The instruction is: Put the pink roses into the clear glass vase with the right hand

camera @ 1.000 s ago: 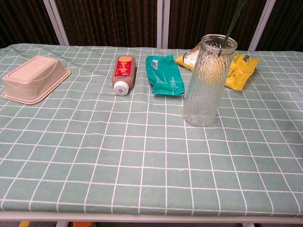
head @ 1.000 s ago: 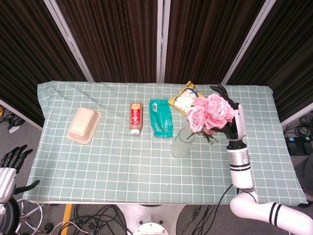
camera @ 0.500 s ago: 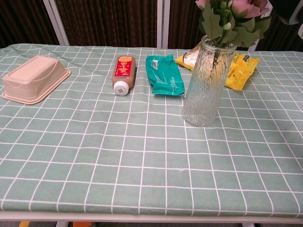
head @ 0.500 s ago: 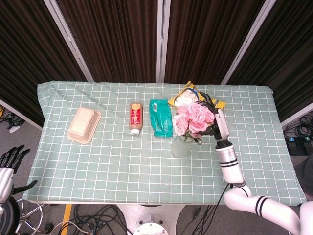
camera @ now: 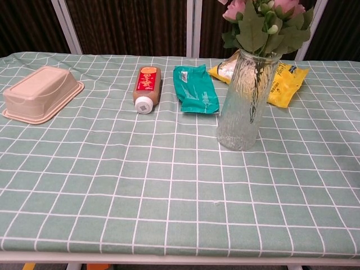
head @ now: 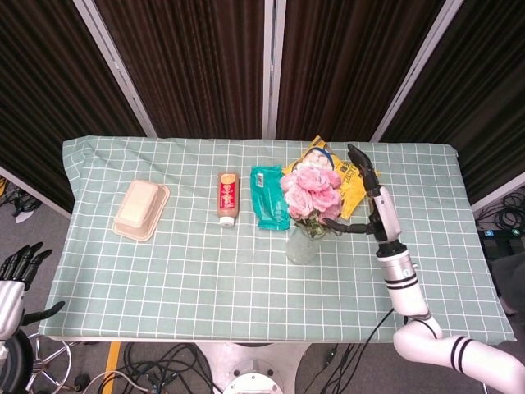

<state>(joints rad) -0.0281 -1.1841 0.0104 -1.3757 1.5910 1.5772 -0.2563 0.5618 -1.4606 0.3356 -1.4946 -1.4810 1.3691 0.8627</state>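
The pink roses (head: 310,190) stand with their stems inside the clear glass vase (head: 302,245), right of the table's middle. In the chest view the green stems run down into the ribbed vase (camera: 244,101), and the leaves and roses (camera: 261,22) rise above its rim to the frame's top. My right hand (head: 371,197) is just right of the bouquet with its fingers spread and holds nothing; its thumb points toward the stems. The chest view does not show this hand. My left hand (head: 20,267) hangs off the table's front left corner, holding nothing.
A beige lidded container (head: 141,209) sits at the left. A brown sauce bottle (head: 227,197) and a teal packet (head: 269,197) lie left of the vase. A yellow snack bag (head: 349,176) lies behind it, under my right hand.
The right hand brought the roses left and down into the vase, then let go and spread its fingers, drawing back to the right. The left hand has not moved.
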